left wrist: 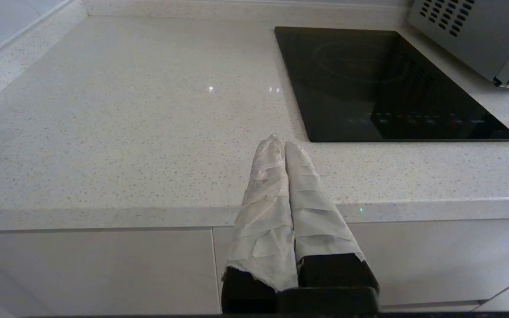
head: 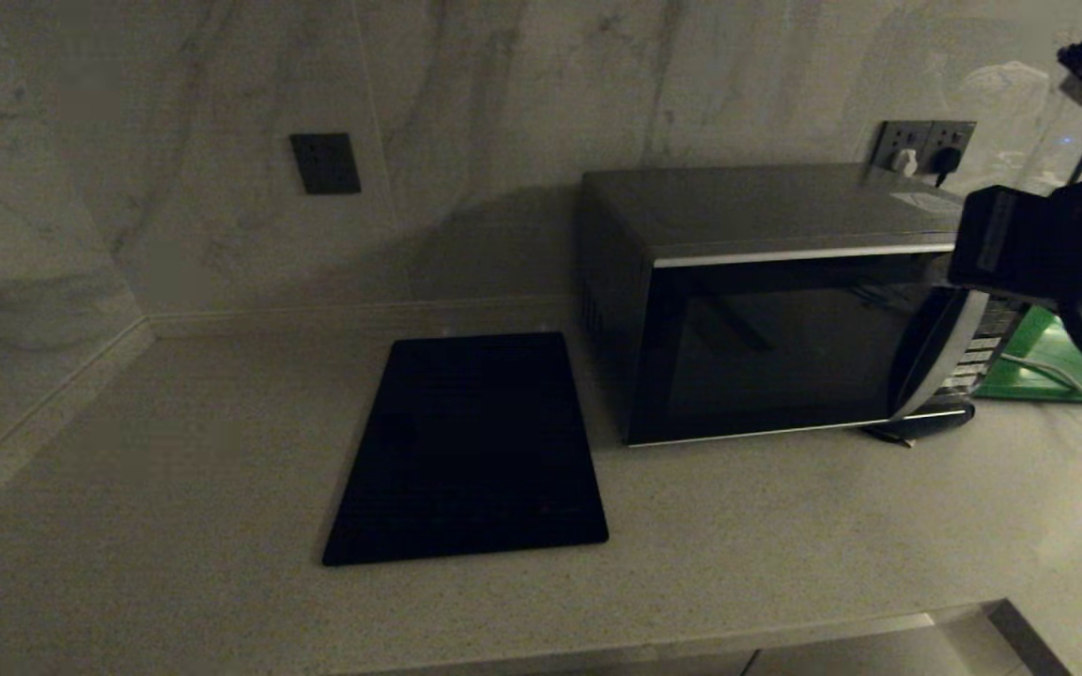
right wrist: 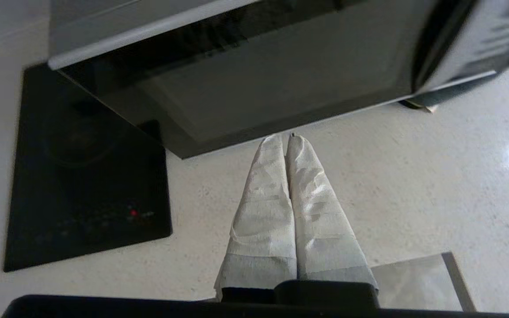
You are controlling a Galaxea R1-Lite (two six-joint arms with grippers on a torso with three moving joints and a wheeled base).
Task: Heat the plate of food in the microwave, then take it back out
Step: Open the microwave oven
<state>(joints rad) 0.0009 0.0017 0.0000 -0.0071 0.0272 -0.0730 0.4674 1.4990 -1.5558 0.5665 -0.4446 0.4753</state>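
Both grippers have their white tape-wrapped fingers pressed together with nothing between them. Seen from the right wrist, the right gripper (right wrist: 286,138) hangs above the pale speckled stone countertop (right wrist: 413,176), just in front of the near lower edge of the large dark grey box microwave (right wrist: 254,75), empty. From the head camera only the black bulk of the right arm (head: 1048,244) shows, at the right edge, level with the upper right corner of the microwave (head: 766,319) and covering part of its button panel.

The microwave stands on the right half of the countertop (head: 785,526), against the marbled wall, and its black glass door (head: 776,343) is shut, with the curved silver trim at its right side. A flat green board (head: 1053,366) lies on the counter just to the right of the oven, partly behind the arm, with a white cable running across it. On the wall behind the oven's far right corner is a grey socket plate (head: 921,145) with plugs in it.

Left of the microwave, set flat on the counter, lies a black rectangular glass hob (head: 471,451); a small red light shows near its front edge in the right wrist view.

The left gripper (left wrist: 284,143) sits low at the near edge of the counter, left of the hob (left wrist: 382,84), holding nothing.

The plate of food is not visible in any view.
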